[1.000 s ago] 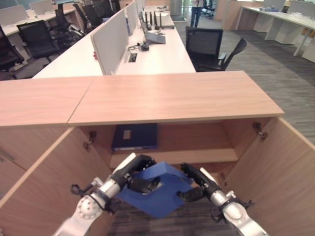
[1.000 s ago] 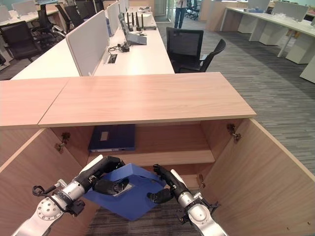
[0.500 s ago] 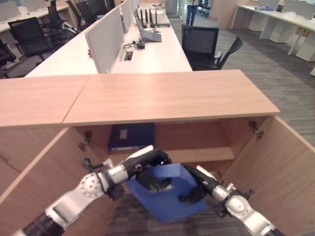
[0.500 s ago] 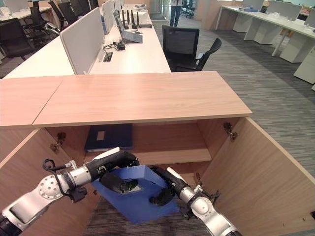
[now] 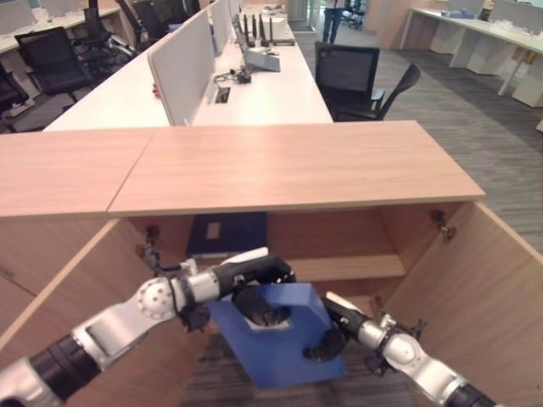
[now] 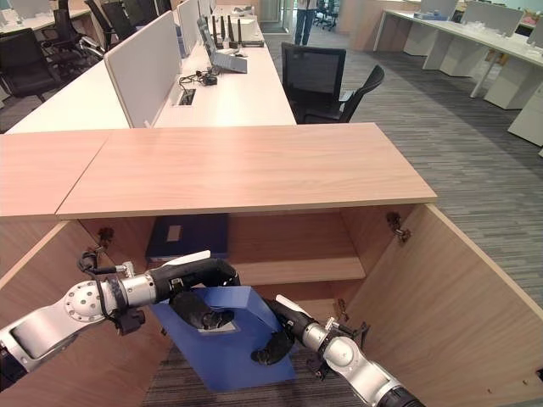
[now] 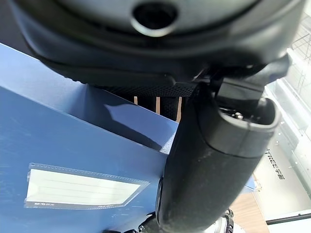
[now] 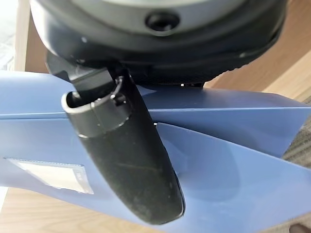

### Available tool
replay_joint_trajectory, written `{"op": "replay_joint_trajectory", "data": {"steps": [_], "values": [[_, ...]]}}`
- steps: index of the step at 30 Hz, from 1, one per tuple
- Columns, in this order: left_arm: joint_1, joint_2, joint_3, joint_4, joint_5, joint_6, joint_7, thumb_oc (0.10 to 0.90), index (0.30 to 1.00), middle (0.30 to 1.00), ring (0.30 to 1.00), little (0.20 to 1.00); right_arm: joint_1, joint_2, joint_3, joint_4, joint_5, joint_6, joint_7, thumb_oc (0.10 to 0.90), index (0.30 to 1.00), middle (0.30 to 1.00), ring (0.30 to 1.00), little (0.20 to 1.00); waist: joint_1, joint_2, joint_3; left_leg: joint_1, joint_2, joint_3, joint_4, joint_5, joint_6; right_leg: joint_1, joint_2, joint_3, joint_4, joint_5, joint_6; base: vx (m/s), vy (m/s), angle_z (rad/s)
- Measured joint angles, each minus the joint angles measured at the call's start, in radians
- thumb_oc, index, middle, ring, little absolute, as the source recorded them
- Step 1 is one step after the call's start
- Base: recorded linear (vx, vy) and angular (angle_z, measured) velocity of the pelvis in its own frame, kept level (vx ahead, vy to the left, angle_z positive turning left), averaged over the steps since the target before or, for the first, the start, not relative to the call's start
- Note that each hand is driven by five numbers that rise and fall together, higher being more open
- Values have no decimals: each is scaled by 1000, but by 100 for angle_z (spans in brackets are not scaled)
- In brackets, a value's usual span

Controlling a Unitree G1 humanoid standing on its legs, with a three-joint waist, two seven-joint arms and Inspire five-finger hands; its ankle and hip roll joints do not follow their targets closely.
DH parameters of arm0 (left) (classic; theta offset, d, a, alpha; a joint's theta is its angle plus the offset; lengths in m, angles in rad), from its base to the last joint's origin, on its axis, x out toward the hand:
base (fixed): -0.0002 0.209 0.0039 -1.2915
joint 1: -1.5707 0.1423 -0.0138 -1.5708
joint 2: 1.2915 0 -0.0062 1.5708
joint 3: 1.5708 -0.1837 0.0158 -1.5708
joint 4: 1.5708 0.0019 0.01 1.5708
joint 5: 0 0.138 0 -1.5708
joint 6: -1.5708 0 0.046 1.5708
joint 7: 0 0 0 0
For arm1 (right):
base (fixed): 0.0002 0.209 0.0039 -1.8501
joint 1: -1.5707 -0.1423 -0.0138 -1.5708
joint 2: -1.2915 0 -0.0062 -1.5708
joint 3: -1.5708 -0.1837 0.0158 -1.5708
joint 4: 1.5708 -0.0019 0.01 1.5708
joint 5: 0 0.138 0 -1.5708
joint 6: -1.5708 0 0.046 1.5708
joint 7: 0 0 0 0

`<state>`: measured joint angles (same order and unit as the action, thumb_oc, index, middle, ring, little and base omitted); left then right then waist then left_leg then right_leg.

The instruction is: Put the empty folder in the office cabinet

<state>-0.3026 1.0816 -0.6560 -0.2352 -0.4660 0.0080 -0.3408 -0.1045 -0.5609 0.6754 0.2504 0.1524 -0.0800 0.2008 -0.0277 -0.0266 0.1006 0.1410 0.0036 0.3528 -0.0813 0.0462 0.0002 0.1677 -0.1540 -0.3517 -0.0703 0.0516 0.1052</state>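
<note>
Fingers [image 5: 270,315] of the left hand [image 5: 254,292] and right hand [image 5: 329,337] curl around a blue folder [image 5: 284,352], held tilted before the open cabinet [image 5: 339,246].

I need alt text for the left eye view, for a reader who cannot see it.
Both robot hands hold a blue folder in front of an open wooden cabinet: the left hand grips its top, the right hand its right side. Another dark blue folder lies on the cabinet's shelf; office desks and chairs stand behind.
</note>
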Motion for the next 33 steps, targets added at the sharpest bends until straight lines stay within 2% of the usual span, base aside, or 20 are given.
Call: {"op": "replay_joint_trajectory", "data": {"steps": [6, 9, 10, 11, 12, 15, 18, 19, 21, 23, 25, 27, 28, 29, 30, 32, 33], "values": [[8, -10, -21, 9, 0, 22, -5, 400, 300, 300, 300, 300, 102, 54, -31, 27, 111, -7, 9, 400, 300, 300, 300, 300, -8, 0, 0, 1, 0, -3, 0, 0, 0, 1, 0, 0, 3, -4, 4, 1, -1, 1], [33, -50, -37, 56, 2, 47, 3, 400, 300, 300, 300, 300, 173, 131, -51, 84, 204, 2, -11, 400, 300, 300, 300, 300, -26, 3, 1, 0, 0, 1, 0, 0, 0, -1, -1, 1, 1, -5, 6, 4, -4, -2], [40, -72, -34, 66, 12, 47, 16, 444, 366, 366, 366, 366, 181, 144, -63, 105, 233, 2, -23, 400, 300, 300, 300, 300, -26, 3, 0, 2, 0, 3, 0, 0, -1, 0, -1, 2, -2, -6, 8, 7, -12, -7], [39, -87, -34, 78, 20, 48, 23, 599, 599, 599, 599, 599, 178, 149, -63, 114, 254, 4, -27, 400, 300, 300, 300, 300, -27, 3, 0, 3, 0, 4, 0, -1, -1, -1, -2, 3, -3, -6, 8, 8, -13, -6], [41, -91, -34, 81, 20, 51, 30, 800, 900, 900, 900, 900, 174, 149, -62, 115, 274, 11, -30, 400, 300, 300, 300, 300, -28, 3, 0, 2, 1, 6, 0, -1, -2, -1, -4, 3, -5, -6, 8, 0, -17, -3], [83, -121, 11, 95, 18, 50, 48, 800, 900, 900, 900, 900, 176, 146, -68, 116, 334, 25, -44, 400, 300, 300, 300, 300, -23, 8, -3, 2, 2, 5, -1, -2, -4, -1, -4, 3, -6, -6, 8, 0, 0, 0], [198, -219, 127, 97, -65, 32, 71, 800, 900, 900, 900, 900, 203, 148, -81, 121, 374, 40, -62, 400, 300, 300, 300, 300, -15, 14, -5, -2, 2, -1, 0, -1, -1, 0, -4, 1, -7, -6, 7, 12, -15, 4], [258, -305, 196, 94, -143, 10, 77, 800, 900, 900, 900, 900, 226, 159, -92, 121, 400, 48, -62, 400, 300, 300, 300, 300, -17, 15, -6, -2, 1, -4, 0, -1, -1, 1, -1, -1, -9, -5, 6, 20, -22, 10], [327, -394, 223, 88, -201, -22, 97, 800, 900, 900, 900, 900, 251, 192, -110, 148, 443, 62, -79, 400, 300, 300, 300, 300, -11, 15, -7, -6, 2, -13, 0, 0, -1, 3, -2, -12, -4, -5, 6, 22, -40, 12], [411, -447, 260, 88, -245, -31, 100, 800, 900, 900, 900, 900, 280, 213, -131, 160, 459, 71, -100, 400, 300, 300, 300, 300, -21, 22, -8, -15, 2, -19, 0, 0, -1, -1, -1, -16, -10, -7, 5, 22, -41, 12], [508, -473, 308, 110, -280, -47, 87, 800, 900, 900, 900, 900, 302, 215, -172, 160, 480, 80, -102, 400, 300, 300, 300, 300, -13, 31, -9, -28, 4, -26, -1, 2, 2, -6, 1, -21, -12, -11, 10, 59, -66, 10], [671, -609, 491, 146, -291, -68, 71, 800, 900, 900, 900, 900, 347, 225, -270, 140, 475, 82, -70, 400, 300, 300, 300, 300, -10, 54, -12, -50, 6, -35, -1, 0, -2, -24, 3, -27, -22, -13, 9, 54, -50, 12], [689, -620, 536, 200, -295, -57, 93, 800, 900, 900, 900, 900, 347, 225, -309, 151, 485, 87, -76, 400, 300, 300, 300, 300, 7, 64, -12, -54, 8, -41, -1, 2, -1, -24, 6, -33, -22, -15, 7, 66, -54, 26], [724, -643, 585, 303, -289, -51, 122, 800, 900, 900, 900, 900, 340, 217, -366, 157, 498, 87, -84, 400, 300, 300, 300, 300, 9, 70, -11, -66, 9, -55, -1, 3, -1, -30, 7, -46, -19, -21, 6, 91, -93, 25], [744, -709, 660, 438, -271, -30, 158, 800, 900, 900, 900, 900, 336, 209, -466, 162, 499, 87, -99, 400, 300, 300, 300, 300, 4, 81, -13, -88, 11, -61, 0, 8, 1, -46, 11, -52, -20, -20, 4, 77, -81, 25], [763, -739, 689, 510, -259, -13, 186, 800, 900, 900, 900, 900, 329, 195, -519, 181, 499, 86, -119, 400, 300, 300, 300, 300, 5, 80, -11, -108, 13, -75, 0, 17, 0, -58, 15, -68, -16, -21, 3, 64, -72, 26], [765, -744, 685, 520, -244, -4, 201, 800, 900, 900, 900, 900, 324, 185, -539, 195, 499, 85, -130, 400, 300, 300, 300, 300, 8, 67, -3, -125, 15, -89, 0, 23, -4, -68, 19, -82, -16, -23, -2, 57, -60, 25]]}}
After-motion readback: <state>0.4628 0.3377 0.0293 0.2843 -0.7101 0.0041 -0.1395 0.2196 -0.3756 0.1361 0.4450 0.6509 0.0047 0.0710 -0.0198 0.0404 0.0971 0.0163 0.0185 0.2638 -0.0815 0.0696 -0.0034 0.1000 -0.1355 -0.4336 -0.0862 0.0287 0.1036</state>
